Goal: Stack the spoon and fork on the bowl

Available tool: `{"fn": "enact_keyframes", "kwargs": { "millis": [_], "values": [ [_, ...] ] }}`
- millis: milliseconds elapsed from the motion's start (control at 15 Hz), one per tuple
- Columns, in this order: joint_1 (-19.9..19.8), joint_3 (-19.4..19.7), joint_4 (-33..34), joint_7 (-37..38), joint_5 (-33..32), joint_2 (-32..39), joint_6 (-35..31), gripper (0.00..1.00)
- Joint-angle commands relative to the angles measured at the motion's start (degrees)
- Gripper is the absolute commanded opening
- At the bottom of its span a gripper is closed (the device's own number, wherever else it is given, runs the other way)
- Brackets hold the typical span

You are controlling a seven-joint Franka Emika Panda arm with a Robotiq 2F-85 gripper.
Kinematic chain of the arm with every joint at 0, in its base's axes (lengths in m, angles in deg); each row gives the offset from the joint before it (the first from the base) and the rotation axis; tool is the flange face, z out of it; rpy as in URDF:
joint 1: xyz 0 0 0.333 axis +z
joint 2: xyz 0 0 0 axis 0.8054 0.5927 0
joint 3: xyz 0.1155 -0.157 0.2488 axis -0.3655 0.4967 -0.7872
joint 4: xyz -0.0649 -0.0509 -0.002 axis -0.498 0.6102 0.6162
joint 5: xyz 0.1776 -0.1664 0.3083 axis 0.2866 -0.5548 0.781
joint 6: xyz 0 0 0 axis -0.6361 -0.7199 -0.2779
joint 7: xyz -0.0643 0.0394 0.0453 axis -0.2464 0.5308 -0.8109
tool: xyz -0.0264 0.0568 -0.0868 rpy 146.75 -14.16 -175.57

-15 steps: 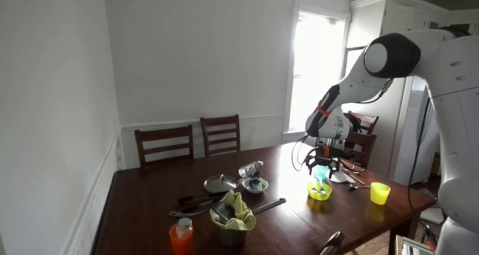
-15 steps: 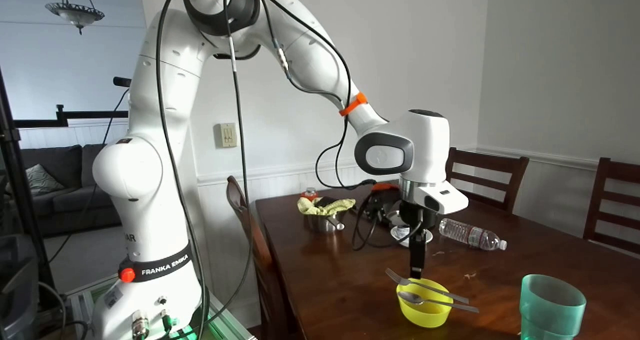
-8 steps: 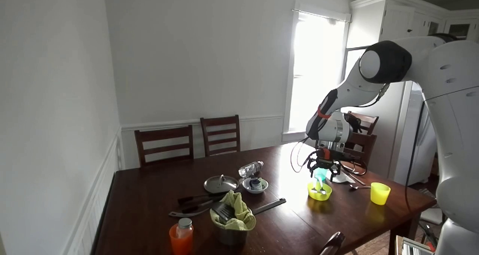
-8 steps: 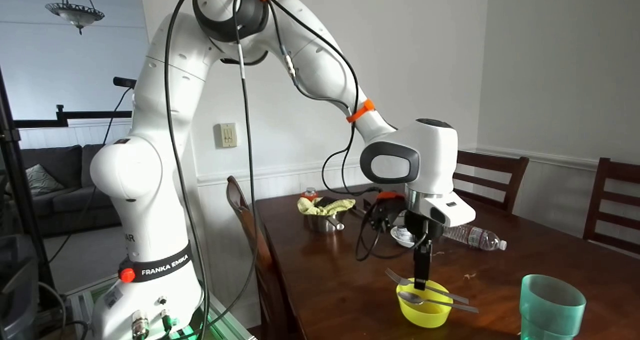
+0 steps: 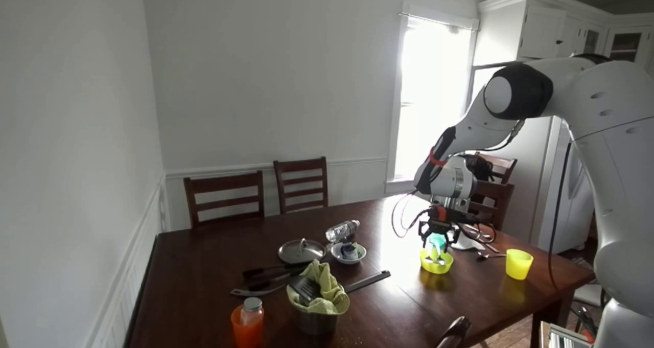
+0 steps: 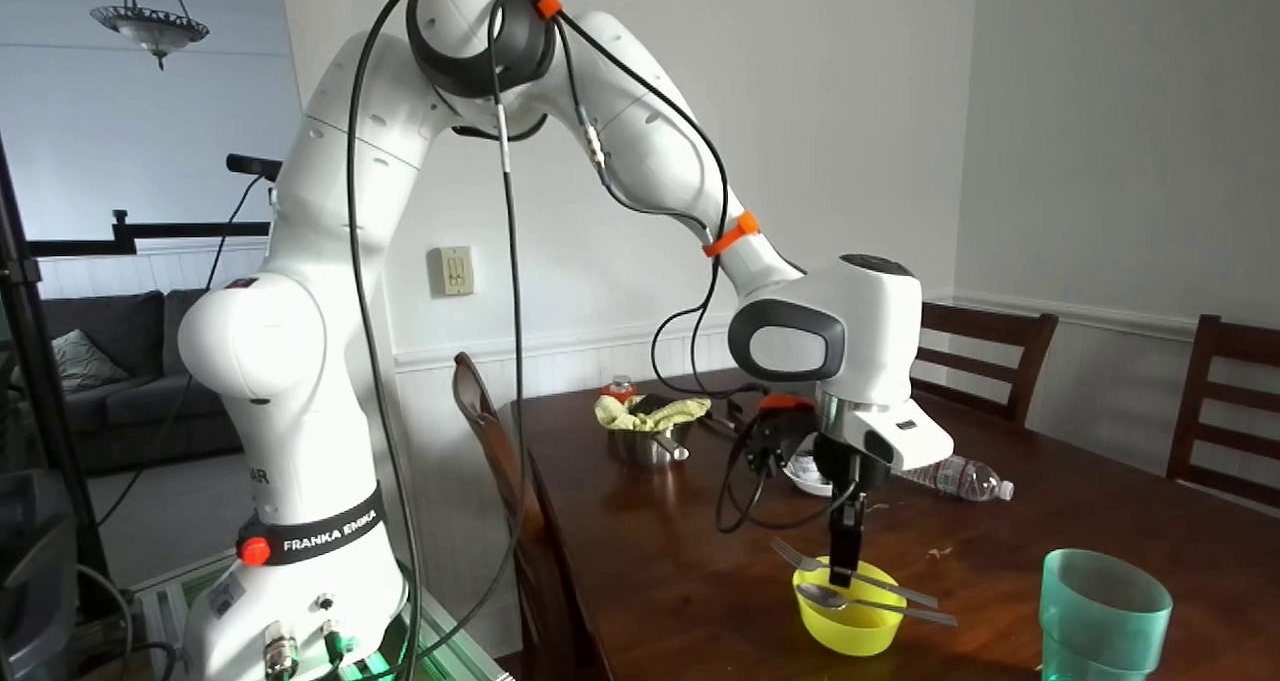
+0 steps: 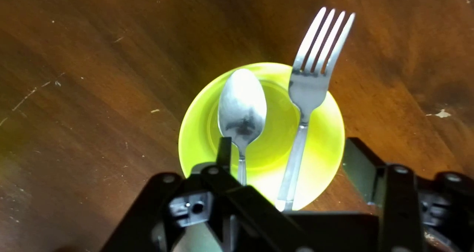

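Observation:
The yellow-green bowl (image 7: pixel 329 141) stands upright on the table, also in both exterior views (image 5: pixel 437 269) (image 6: pixel 847 641). The silver spoon (image 7: pixel 242 100) and fork (image 7: pixel 309 91) lie side by side across its rim; they also show in an exterior view as spoon (image 6: pixel 822 595) and fork (image 6: pixel 797 558). The fork's tines stick out past the rim. My gripper (image 7: pixel 289 150) is open and empty, pointing down just above the bowl, in both exterior views too (image 5: pixel 438 243) (image 6: pixel 843 575). In the wrist view its fingers lie either side of the handles. Any contact cannot be told. The handle ends are hidden there.
A teal cup (image 6: pixel 1105 616) stands beside the bowl. A yellow cup (image 5: pixel 519 264) and another spoon (image 5: pixel 491 256) are near the table edge. A pot with cloth (image 5: pixel 318 320), lid (image 5: pixel 294 252), white dish (image 5: pixel 336 252) and water bottle (image 5: pixel 342 230) are further off.
The arm has come down and forward, bringing the open gripper lower, to just over the bowl. The bowl, spoon and fork have not moved.

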State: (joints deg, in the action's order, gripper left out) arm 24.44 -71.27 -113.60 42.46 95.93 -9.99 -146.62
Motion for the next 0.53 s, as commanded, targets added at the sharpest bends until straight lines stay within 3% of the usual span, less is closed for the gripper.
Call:
{"fn": "enact_keyframes", "kwargs": {
  "millis": [0, 200, 467],
  "values": [
    [-1.71, -1.30, 2.14, -1.69, 2.26, 1.59, 0.51, 0.50],
    [-1.87, -1.54, 2.62, -1.77, 2.37, 2.28, 0.27, 0.46],
    [-2.25, -1.98, 3.46, -1.76, 2.54, 3.11, 0.63, 0.54]
  ]
}}
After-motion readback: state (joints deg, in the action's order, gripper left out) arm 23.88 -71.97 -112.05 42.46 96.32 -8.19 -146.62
